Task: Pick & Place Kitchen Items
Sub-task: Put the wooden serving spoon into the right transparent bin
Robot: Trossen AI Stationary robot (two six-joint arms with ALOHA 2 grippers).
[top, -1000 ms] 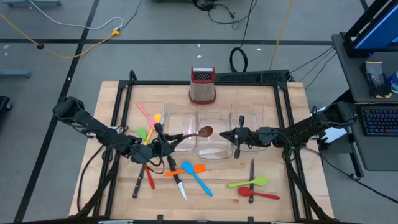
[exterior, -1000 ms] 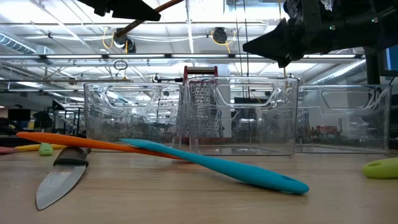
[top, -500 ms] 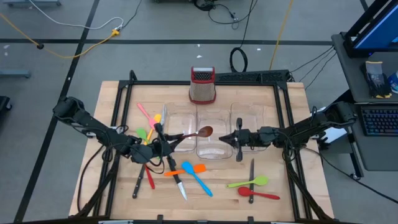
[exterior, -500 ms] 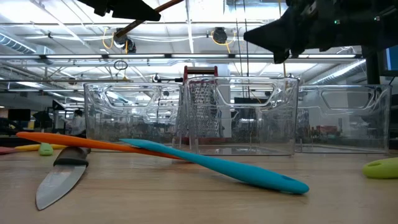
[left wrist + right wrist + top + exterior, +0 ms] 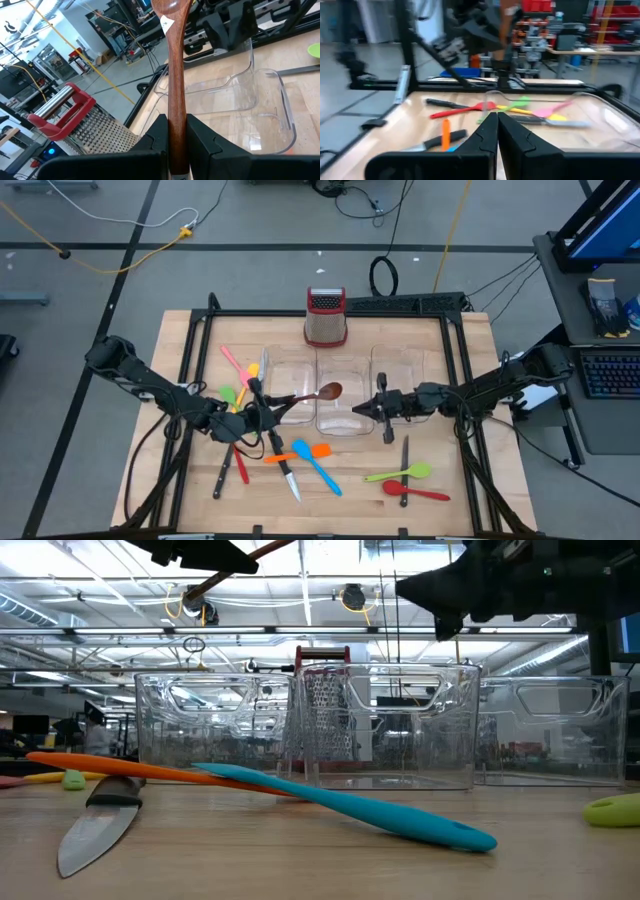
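Observation:
My left gripper (image 5: 264, 409) is shut on a brown wooden spoon (image 5: 318, 393), held in the air with its bowl over the middle clear bin (image 5: 345, 420). My right gripper (image 5: 358, 409) is shut and holds nothing. It hovers over the same bin's right part, pointing toward the left arm. In the low view both hang high above the bins, the left gripper (image 5: 215, 558) and the right gripper (image 5: 400, 586). Other kitchen items lie flat on the table: a blue spatula (image 5: 320, 467), an orange spatula (image 5: 300, 452), a knife (image 5: 286, 470), a green spoon (image 5: 402, 472) and a red spoon (image 5: 416, 493). My left gripper pinches the brown spoon's handle (image 5: 177, 131) between its two fingers, toward the handle's free end. The fingers come nearly level from the table's left side, and the handle runs on forward from between them. The spoon is lifted clear, its bowl (image 5: 170, 7) out ahead over the bin.
Three clear bins stand side by side mid-table, with a red-topped steel grater (image 5: 326, 318) behind them. Pink, yellow and green utensils (image 5: 235, 380) and a second knife (image 5: 404, 456) lie around. A black frame rail (image 5: 330, 313) runs around the table.
My right gripper has turned at the wrist. Its fingertips have tipped upward and swung slightly toward the table's near edge, still shut. The left gripper and the spoon have kept still.

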